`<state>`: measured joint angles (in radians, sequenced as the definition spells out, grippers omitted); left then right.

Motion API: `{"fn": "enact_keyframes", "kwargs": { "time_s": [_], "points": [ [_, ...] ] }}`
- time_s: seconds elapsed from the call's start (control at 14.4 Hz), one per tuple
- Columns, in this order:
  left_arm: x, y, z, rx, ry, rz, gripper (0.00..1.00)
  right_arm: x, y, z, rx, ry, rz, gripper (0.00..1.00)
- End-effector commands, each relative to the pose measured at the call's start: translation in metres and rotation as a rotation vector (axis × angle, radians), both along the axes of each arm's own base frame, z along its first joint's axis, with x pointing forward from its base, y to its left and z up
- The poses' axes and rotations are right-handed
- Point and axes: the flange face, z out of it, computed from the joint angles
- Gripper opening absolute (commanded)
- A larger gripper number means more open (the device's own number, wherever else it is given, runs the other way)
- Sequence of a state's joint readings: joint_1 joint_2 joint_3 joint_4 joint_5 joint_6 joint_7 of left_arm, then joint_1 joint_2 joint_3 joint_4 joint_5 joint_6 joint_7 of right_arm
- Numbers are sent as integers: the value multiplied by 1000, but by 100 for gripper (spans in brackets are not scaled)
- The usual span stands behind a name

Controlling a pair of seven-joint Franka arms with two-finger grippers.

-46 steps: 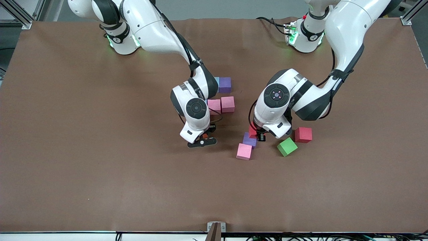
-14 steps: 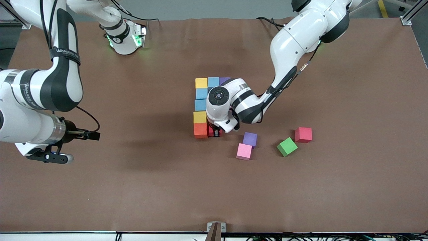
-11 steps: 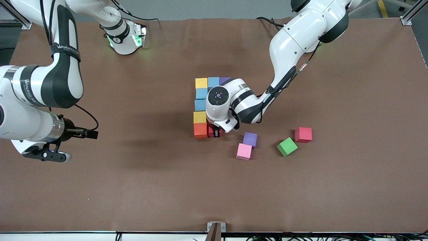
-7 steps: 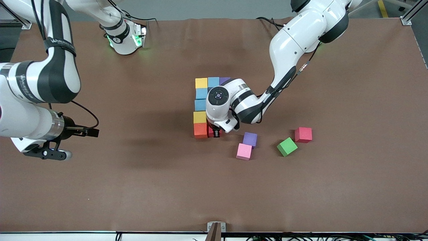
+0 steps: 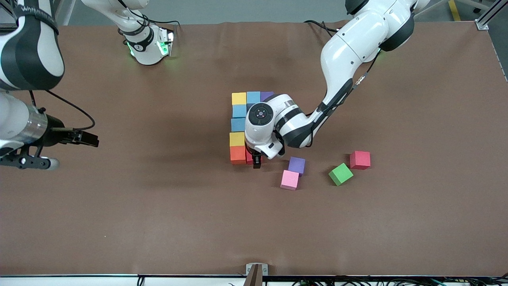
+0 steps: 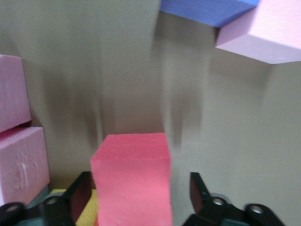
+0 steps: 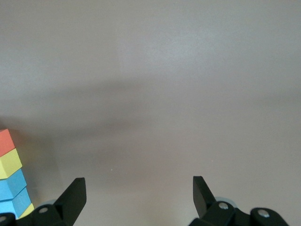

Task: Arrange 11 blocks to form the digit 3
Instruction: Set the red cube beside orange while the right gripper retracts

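The digit figure stands mid-table: a yellow, light blue and purple row, then light blue, light blue, yellow and an orange cube in a column. My left gripper is low over the table beside the orange cube. Its fingers are open around a red cube, with a gap on one side. Two pink cubes show beside it in the left wrist view; the arm hides them in the front view. My right gripper is open and empty at the right arm's end.
Loose cubes lie nearer the front camera, toward the left arm's end: purple, pink, green and red. The right wrist view shows bare table and the figure's orange cube at its edge.
The left gripper carried the red cube from the loose cubes to beside the orange cube and has opened. The right arm drew back toward its end of the table.
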<state>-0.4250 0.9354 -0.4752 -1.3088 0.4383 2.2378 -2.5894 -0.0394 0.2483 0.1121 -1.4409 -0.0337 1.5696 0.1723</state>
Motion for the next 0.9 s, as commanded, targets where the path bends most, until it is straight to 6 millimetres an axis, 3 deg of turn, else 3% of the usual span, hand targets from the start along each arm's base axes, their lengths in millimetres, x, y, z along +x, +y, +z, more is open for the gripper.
{"fn": "enact_keyframes", "kwargs": {
  "time_s": [0.0,0.14,0.48,0.62,0.83],
  "points": [
    [7,3,32,-15,-27,11,100,-18,3,11,-28,-8,9,100],
    [12,9,55,-24,-39,26,100,-21,2,21,-27,-25,6,100],
    [44,69,85,13,29,-46,100,-26,-26,37,-26,-34,47,100],
    [59,94,82,10,40,-86,100,-29,-28,44,-26,-45,42,100],
    [68,101,70,8,16,-113,100,-31,-30,51,-28,-58,39,100]
  ]
}}
